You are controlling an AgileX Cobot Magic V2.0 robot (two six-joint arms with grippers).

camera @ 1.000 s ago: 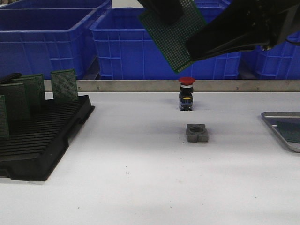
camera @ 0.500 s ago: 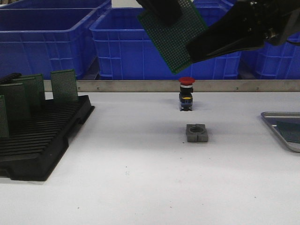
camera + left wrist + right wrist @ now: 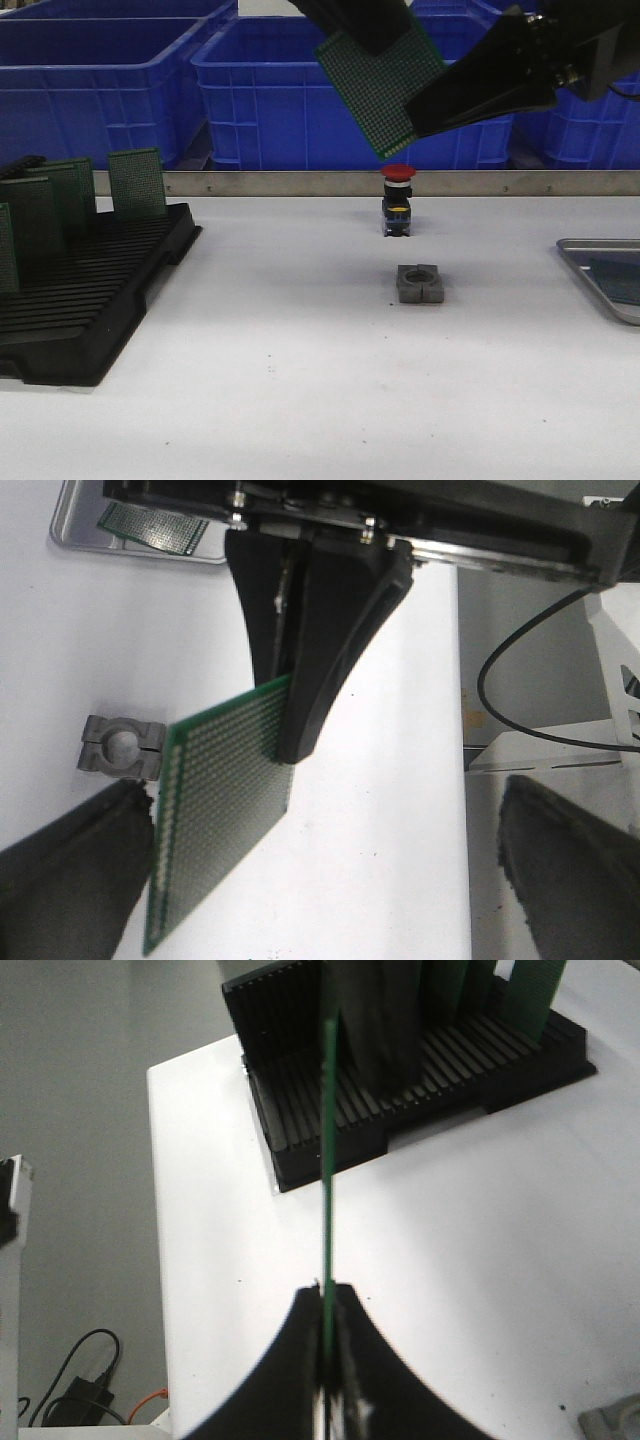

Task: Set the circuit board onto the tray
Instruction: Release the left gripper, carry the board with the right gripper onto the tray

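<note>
On the desk (image 3: 300,380) stands one black slotted rack (image 3: 90,300) at nine o'clock, with five green boards upright in it that can be counted (image 3: 137,183); others may be hidden. One more circuit board (image 3: 383,88) hangs in the air at twelve o'clock, and another board (image 3: 617,280) lies in the single metal tray (image 3: 580,262) at three o'clock. Near the middle are one red push button (image 3: 398,200) and one grey clamp block (image 3: 420,284). At least three blue bins (image 3: 270,90) line the back.
</note>
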